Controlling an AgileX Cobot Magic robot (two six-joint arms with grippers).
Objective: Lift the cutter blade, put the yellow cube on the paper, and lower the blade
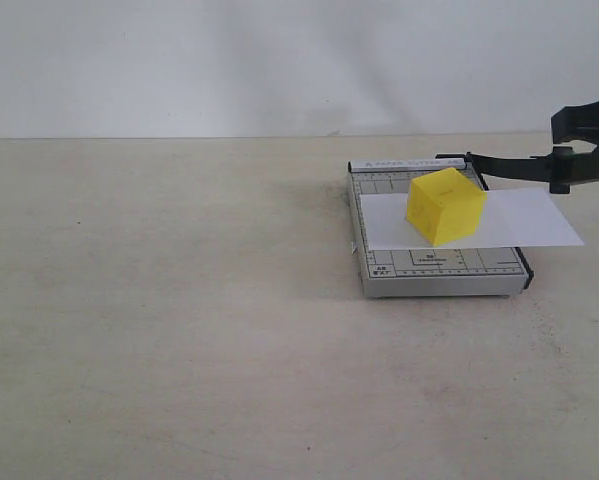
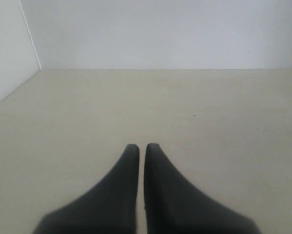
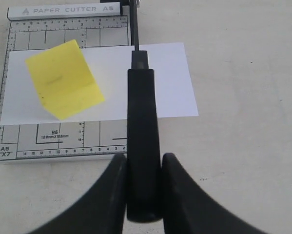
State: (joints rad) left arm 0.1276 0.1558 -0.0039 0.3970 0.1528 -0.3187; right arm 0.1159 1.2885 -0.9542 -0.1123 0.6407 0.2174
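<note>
The yellow cube (image 1: 446, 206) (image 3: 64, 80) rests on the white paper (image 1: 524, 220) (image 3: 170, 83), which lies across the grey gridded cutter base (image 1: 439, 270) (image 3: 53, 141). The cutter blade (image 1: 509, 166) (image 3: 143, 126) is lifted above the base's right side. My right gripper (image 1: 579, 165) (image 3: 144, 161) is shut on the blade's thick black handle, one finger on each side. My left gripper (image 2: 142, 146) hangs over bare table with its fingers nearly touching and nothing between them; it is outside the exterior view.
A beige table (image 1: 179, 330) carries the cutter at centre right. A white wall (image 1: 279, 60) runs along the back, and in the left wrist view a wall corner (image 2: 31, 44) stands beside the table.
</note>
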